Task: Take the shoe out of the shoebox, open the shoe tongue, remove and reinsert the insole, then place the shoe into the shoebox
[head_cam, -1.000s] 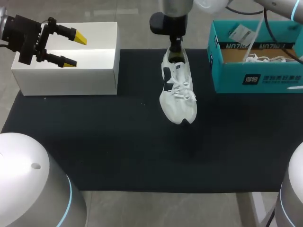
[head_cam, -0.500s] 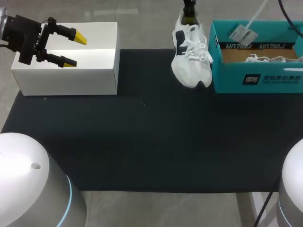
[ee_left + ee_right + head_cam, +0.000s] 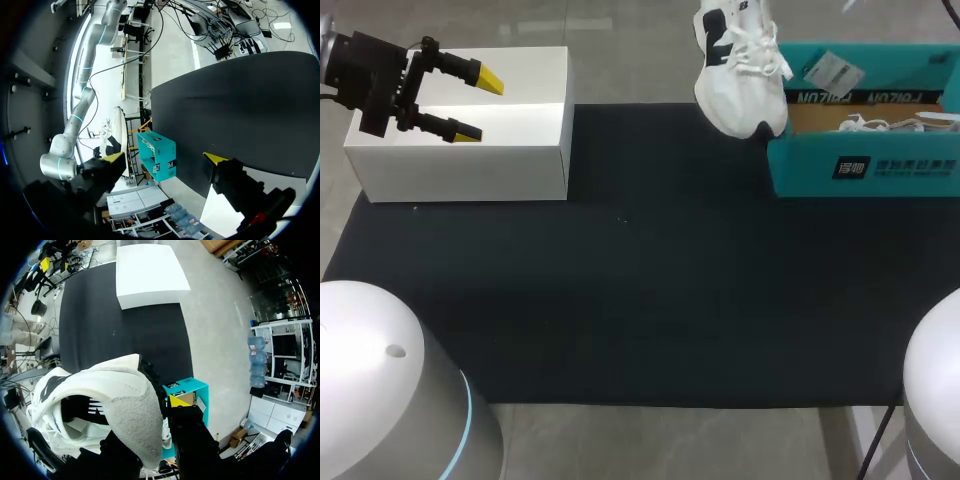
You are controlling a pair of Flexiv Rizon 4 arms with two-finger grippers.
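Head view: shoe [image 3: 740, 70] hangs toe-down at the shoebox [image 3: 865, 170]'s left wall. Left gripper [image 3: 480, 106] hovers over the white box [image 3: 520, 160], fingers spread.
Left wrist view: nothing between its fingers.
Right wrist view: right gripper [image 3: 155, 407] clamped on the shoe's heel.
Clear the wall before you lower, and let go only once the sole rests.

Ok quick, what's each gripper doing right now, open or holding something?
Left gripper: open, empty, above the white box.
Right gripper: shut on the white sneaker at its heel, beside the teal shoebox.
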